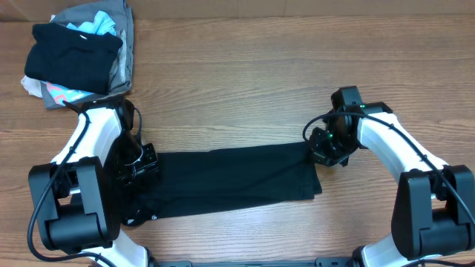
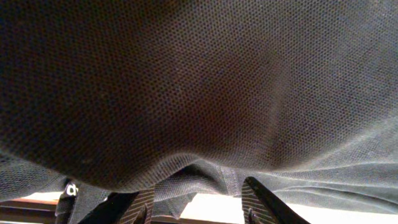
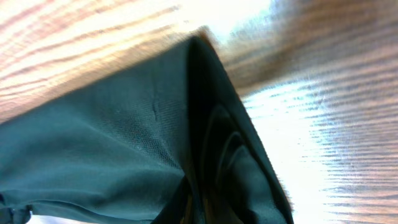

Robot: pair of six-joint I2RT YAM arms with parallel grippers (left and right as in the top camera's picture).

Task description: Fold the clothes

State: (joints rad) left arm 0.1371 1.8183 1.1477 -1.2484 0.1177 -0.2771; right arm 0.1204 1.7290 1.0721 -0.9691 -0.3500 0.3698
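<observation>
The clothes, a black T-shirt (image 1: 230, 182), lie folded into a long strip across the table's near half. My left gripper (image 1: 137, 167) is at the strip's left end. In the left wrist view the grey-black cloth (image 2: 199, 81) drapes over nearly everything. The two fingers (image 2: 127, 210) stand apart below it, with a hem hanging between them and bright table showing in the gap. My right gripper (image 1: 326, 148) is at the strip's upper right corner. In the right wrist view the dark fabric (image 3: 124, 137) gathers into folds that run into the shut jaws of the right gripper (image 3: 205, 214).
A heap of mixed garments (image 1: 82, 52), black on top with grey, light blue and pink beneath, sits at the far left corner. The wooden table (image 1: 245, 81) stretches behind the strip.
</observation>
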